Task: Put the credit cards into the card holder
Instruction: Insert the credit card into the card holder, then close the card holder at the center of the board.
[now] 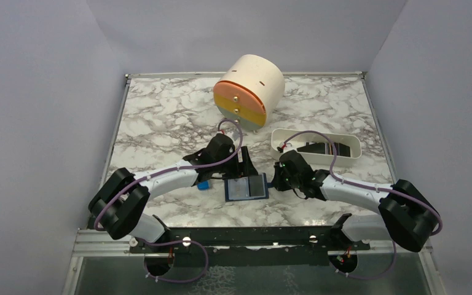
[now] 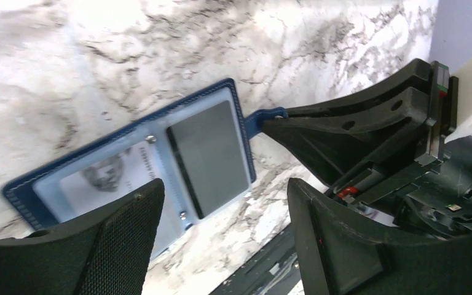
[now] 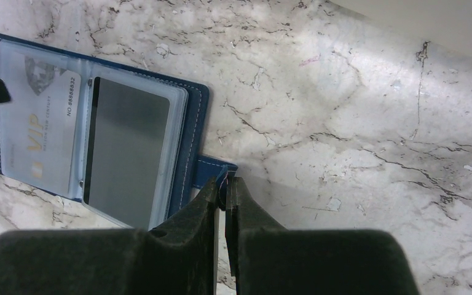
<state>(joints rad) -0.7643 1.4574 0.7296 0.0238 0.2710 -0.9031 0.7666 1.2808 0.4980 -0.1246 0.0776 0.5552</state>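
The card holder (image 1: pixel 246 187) lies open on the marble, navy outside with clear sleeves inside. A pale credit card (image 3: pixel 40 135) printed "VIP" sits in one sleeve, and a dark grey card (image 3: pixel 126 160) sits in the sleeve beside it. My right gripper (image 3: pixel 225 184) is shut on the holder's snap tab (image 3: pixel 212 169) at its right edge. My left gripper (image 2: pixel 221 233) hovers open just above the holder's (image 2: pixel 141 160) far side, with nothing between its fingers (image 2: pixel 98 246). In the top view the left gripper (image 1: pixel 246 167) is at the holder's far edge and the right gripper (image 1: pixel 275 181) at its right.
A cream drum with an orange and yellow lid (image 1: pixel 249 92) stands at the back centre. A white oblong tray (image 1: pixel 316 142) holding dark pieces lies behind the right arm. A small bright blue block (image 1: pixel 204 184) sits left of the holder, under the left arm.
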